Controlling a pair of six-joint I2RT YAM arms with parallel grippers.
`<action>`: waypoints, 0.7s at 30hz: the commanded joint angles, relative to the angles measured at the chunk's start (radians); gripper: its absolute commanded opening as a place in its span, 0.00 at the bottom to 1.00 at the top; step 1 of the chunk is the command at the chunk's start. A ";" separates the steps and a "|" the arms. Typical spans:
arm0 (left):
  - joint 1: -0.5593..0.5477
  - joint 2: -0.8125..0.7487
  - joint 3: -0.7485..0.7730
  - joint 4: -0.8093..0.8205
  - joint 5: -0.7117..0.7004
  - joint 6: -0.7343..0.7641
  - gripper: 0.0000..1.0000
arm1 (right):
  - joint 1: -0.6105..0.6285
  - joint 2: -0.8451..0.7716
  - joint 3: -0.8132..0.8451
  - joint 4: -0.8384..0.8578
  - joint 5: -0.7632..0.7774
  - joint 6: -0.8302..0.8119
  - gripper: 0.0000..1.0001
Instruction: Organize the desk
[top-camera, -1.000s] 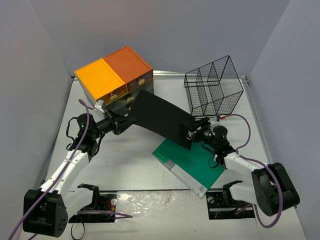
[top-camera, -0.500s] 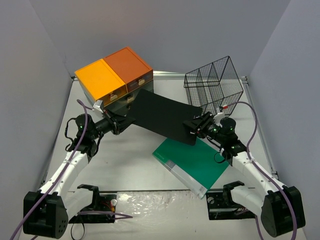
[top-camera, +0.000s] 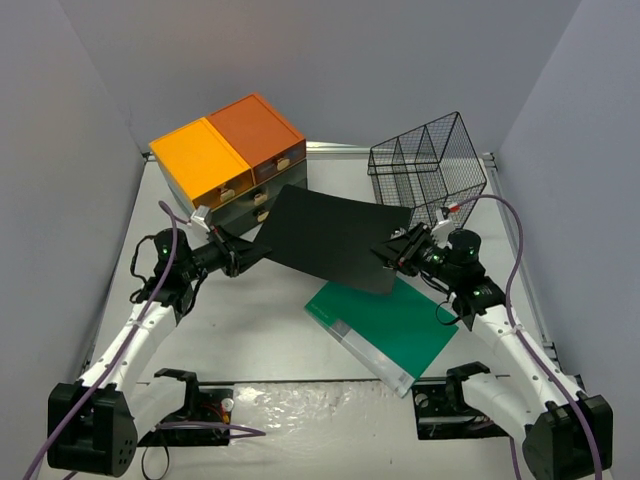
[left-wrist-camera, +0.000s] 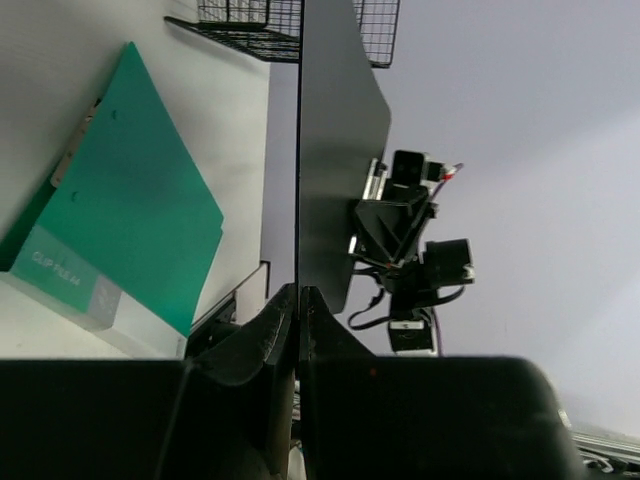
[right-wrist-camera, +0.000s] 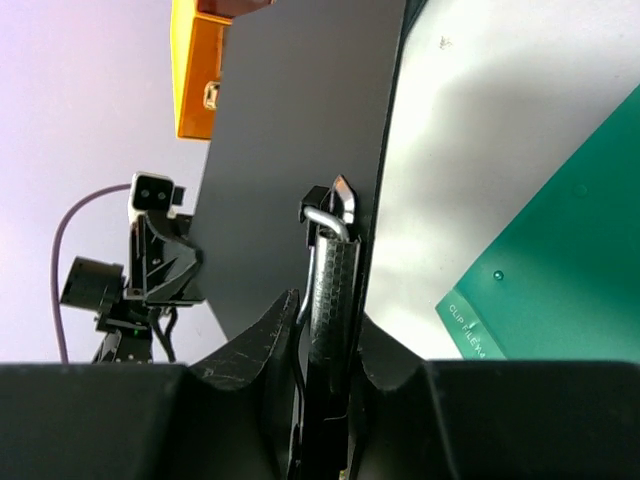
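A thin black clipboard (top-camera: 330, 240) hangs tilted above the white desk (top-camera: 250, 330), held at both ends. My left gripper (top-camera: 243, 255) is shut on its left edge; in the left wrist view the board (left-wrist-camera: 335, 150) runs edge-on out of the closed gripper (left-wrist-camera: 297, 300). My right gripper (top-camera: 393, 252) grips the right end, its gripper (right-wrist-camera: 330, 320) shut on the metal clip (right-wrist-camera: 335, 265) and the board (right-wrist-camera: 290, 130). A green clip file (top-camera: 390, 325) lies flat on the desk below the board's right end.
An orange-topped drawer chest (top-camera: 225, 150) stands at the back left, just behind the board's left corner. A black wire basket (top-camera: 425, 180) stands at the back right, close behind my right gripper. Grey walls close in both sides.
The right gripper has closed onto the clip end of the clipboard. The board's right end has been lifted a little, still over the green file. The left grip is unchanged.
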 joint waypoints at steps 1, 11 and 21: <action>0.021 0.014 0.065 -0.058 0.013 0.127 0.00 | -0.011 -0.035 0.119 -0.061 -0.022 -0.099 0.07; 0.020 0.069 0.165 -0.367 -0.054 0.399 0.00 | -0.018 0.055 0.427 -0.358 0.013 -0.290 0.00; 0.020 0.100 0.229 -0.538 -0.136 0.578 0.36 | -0.018 0.159 0.752 -0.635 0.127 -0.443 0.00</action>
